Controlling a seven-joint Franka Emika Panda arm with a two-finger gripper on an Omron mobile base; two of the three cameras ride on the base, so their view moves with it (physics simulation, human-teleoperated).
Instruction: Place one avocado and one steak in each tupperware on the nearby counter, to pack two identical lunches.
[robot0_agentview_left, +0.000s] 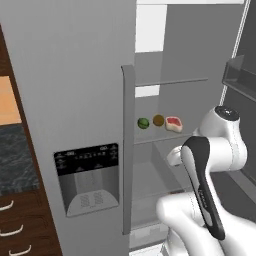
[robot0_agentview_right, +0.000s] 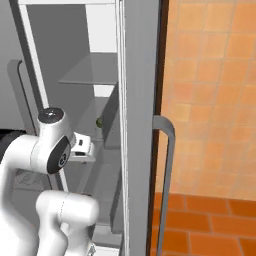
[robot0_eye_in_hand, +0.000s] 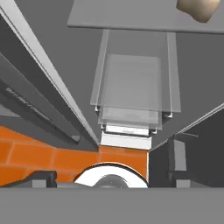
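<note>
Inside the open fridge, one shelf carries a dark-green avocado (robot0_agentview_left: 143, 123) and, further right, a red-pink steak (robot0_agentview_left: 173, 123). A sliver of the avocado (robot0_agentview_right: 99, 121) peeks past the shelf edge in the right base view. My hand (robot0_agentview_left: 175, 157) hangs below and to the right of that shelf, pointing down into the fridge. In the hand view my gripper (robot0_eye_in_hand: 109, 175) is open, its dark fingertips (robot0_eye_in_hand: 41, 178) wide apart with nothing between them. The tupperware is out of view. A strip of the dark marbled counter (robot0_agentview_left: 15, 160) shows at far left.
A round orange-brown fruit (robot0_agentview_left: 158, 120) sits between avocado and steak. The closed left fridge door with dispenser panel (robot0_agentview_left: 87, 177) and its tall handle (robot0_agentview_left: 128, 150) stand to my left. The open right door (robot0_agentview_right: 140, 125) is close beside the arm. Glass shelves (robot0_eye_in_hand: 133, 83) lie below the hand.
</note>
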